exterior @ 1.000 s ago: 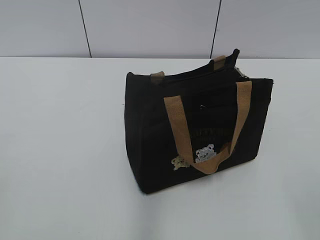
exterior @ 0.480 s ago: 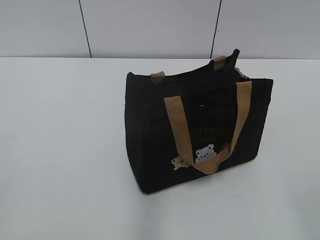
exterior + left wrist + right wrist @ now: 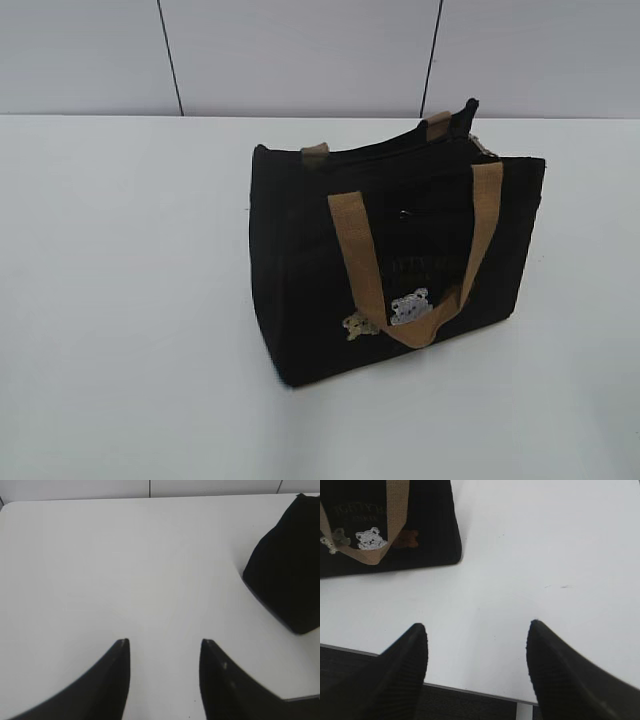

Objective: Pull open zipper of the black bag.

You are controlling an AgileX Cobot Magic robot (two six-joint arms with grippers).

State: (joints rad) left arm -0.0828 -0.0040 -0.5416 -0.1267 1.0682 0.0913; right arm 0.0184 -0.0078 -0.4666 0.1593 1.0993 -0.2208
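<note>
The black bag (image 3: pixel 300 260) stands upright on the white table, right of the middle, with its tan handle (image 3: pixel 355 250) hanging down the front over two bear patches. A small silvery zipper pull (image 3: pixel 487 148) shows at the right end of the bag's top. Neither arm appears in the exterior view. My left gripper (image 3: pixel 165 642) is open over bare table, and the bag (image 3: pixel 287 575) lies well off to its upper right. My right gripper (image 3: pixel 477 626) is open near the table's front edge, with the bag's front (image 3: pixel 430 525) to its upper left.
A grey panelled wall (image 3: pixel 300 55) runs behind the table. In the right wrist view the table's front edge (image 3: pixel 470 689) passes under the fingers, with dark floor below. White tabletop (image 3: pixel 120 300) spreads to the left of the bag.
</note>
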